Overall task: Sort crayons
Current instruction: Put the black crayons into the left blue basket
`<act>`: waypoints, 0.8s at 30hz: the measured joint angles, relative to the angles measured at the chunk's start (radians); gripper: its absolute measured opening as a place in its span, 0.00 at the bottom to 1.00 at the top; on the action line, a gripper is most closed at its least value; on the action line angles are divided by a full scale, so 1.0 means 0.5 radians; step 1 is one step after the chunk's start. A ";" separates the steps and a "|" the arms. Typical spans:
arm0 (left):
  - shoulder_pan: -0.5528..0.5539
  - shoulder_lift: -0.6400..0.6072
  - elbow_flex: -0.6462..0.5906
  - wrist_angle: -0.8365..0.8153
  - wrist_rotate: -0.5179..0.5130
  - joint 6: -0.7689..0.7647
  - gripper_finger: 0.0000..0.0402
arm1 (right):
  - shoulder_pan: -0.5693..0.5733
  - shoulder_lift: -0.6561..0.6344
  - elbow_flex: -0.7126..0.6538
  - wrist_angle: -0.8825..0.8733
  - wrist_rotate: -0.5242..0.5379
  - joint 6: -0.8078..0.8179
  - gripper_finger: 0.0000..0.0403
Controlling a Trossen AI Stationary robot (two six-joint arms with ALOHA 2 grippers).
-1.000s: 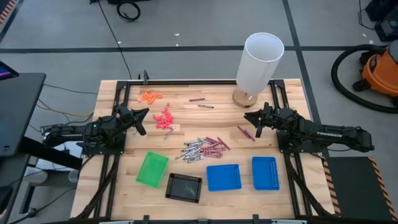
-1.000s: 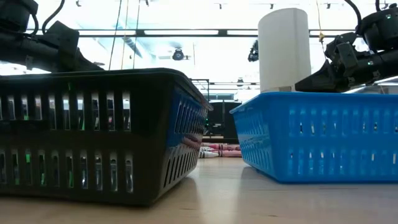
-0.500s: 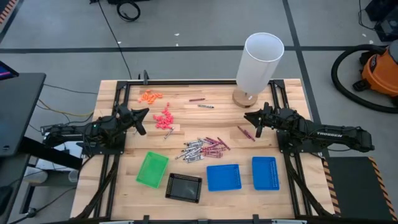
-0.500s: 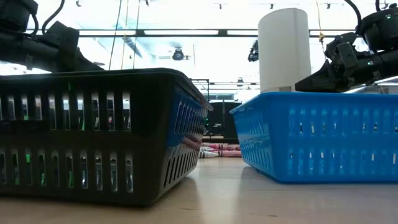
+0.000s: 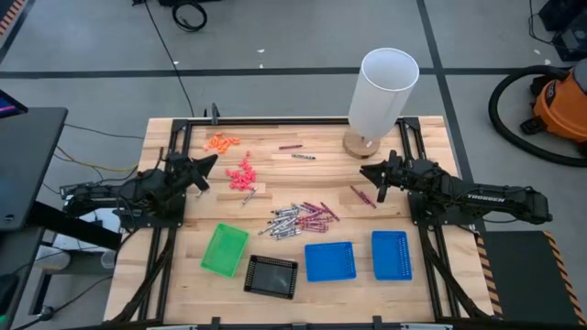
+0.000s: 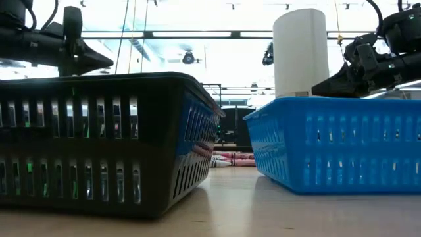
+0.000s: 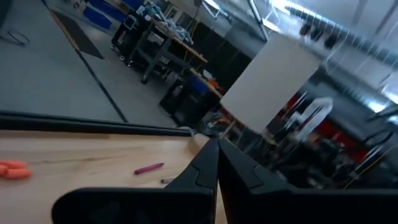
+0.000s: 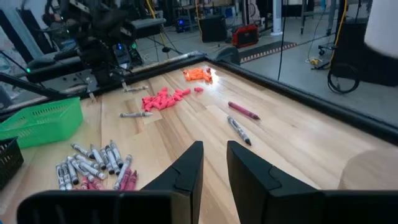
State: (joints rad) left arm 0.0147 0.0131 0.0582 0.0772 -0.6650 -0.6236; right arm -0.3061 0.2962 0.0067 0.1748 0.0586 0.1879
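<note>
- The crayons sit in a loose heap mid-table, maroon and grey-white sticks mixed together, just behind the blue tray.
- A few lie apart: two maroon strays near the right gripper, and another maroon one with a grey one up toward the far edge.
- The right wrist view catches the heap low on the boards and that far pair beyond it.
- Right gripper hangs over the table right of the heap, in front of the white cylinder; its fingers stand a little apart with nothing between them.
- Left gripper hovers at the left side, near the pink bits; its fingers are pressed together, holding nothing.
- Orange bits lie in the far left corner.
- Along the near edge: green tray, black tray, the blue tray, and a second blue tray at the right.
- From the low view the black tray and a blue one fill the front, with crayons just visible in the gap between them.
</note>
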 joint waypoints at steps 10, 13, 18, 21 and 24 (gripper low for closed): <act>0.000 -0.001 0.002 0.127 -0.012 -0.349 0.03 | -0.036 0.029 0.000 0.696 0.438 0.654 0.20; -0.001 -0.001 0.002 0.141 -0.014 -0.519 0.03 | -0.056 0.070 0.000 0.698 0.610 1.065 0.20; 0.000 -0.001 0.003 0.254 -0.015 -0.709 0.03 | -0.063 0.196 -0.001 0.752 0.587 1.449 0.20; -0.001 -0.001 0.003 0.341 -0.015 -0.738 0.03 | -0.063 0.298 0.025 0.770 0.477 1.663 0.20; 0.000 0.000 0.003 0.501 -0.013 -0.791 0.03 | -0.056 0.430 0.111 0.782 0.348 1.729 0.20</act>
State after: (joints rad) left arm 0.0146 0.0132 0.0597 0.3275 -0.6718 -1.0192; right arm -0.3342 0.5112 0.0622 0.5657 0.2327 1.0521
